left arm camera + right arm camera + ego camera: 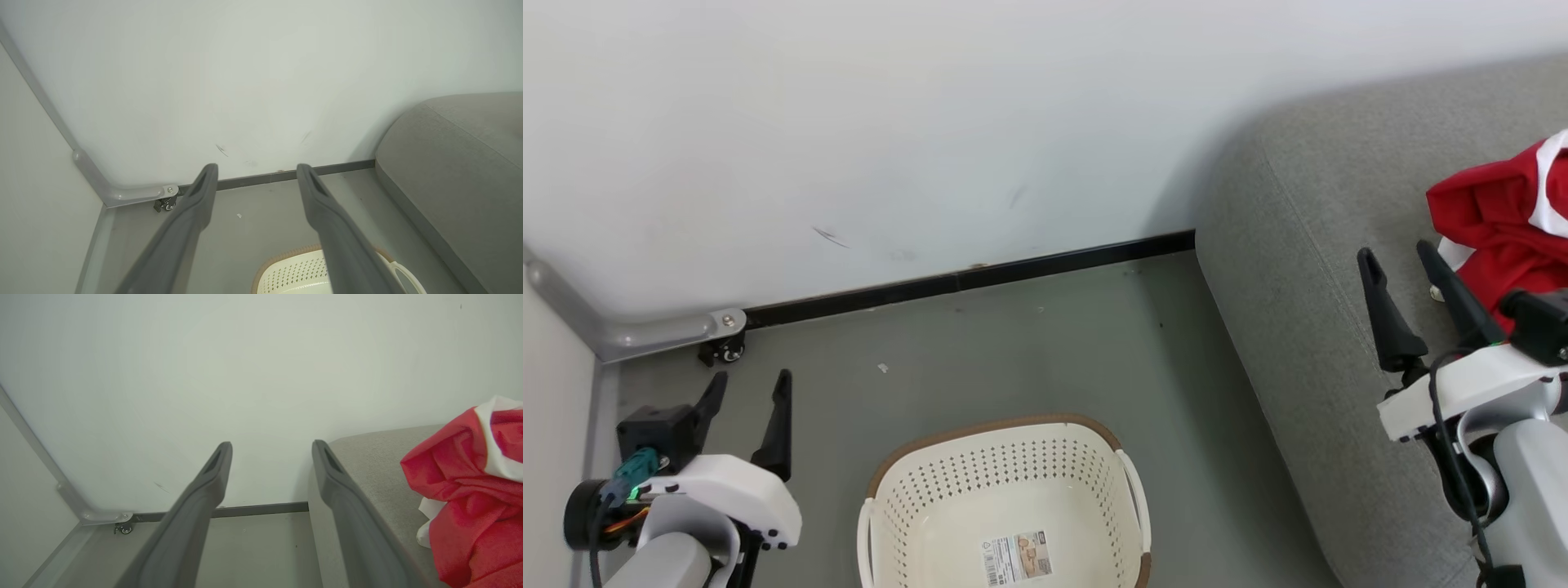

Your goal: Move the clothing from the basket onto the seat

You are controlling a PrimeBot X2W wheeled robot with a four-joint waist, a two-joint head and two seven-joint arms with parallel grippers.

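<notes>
The cream basket with a brown rim stands on the floor at the bottom middle of the head view; inside it I see only a paper label. Its rim also peeks into the left wrist view as the basket. Red clothing with white trim lies bunched on the grey seat at the right, and shows as clothing on the seat. My left gripper hangs open left of the basket. My right gripper is open over the seat, just left of the clothing, holding nothing.
A white wall with a black baseboard runs behind the floor. A grey rail bracket with a small caster sits in the left corner. Grey floor lies between basket, wall and seat.
</notes>
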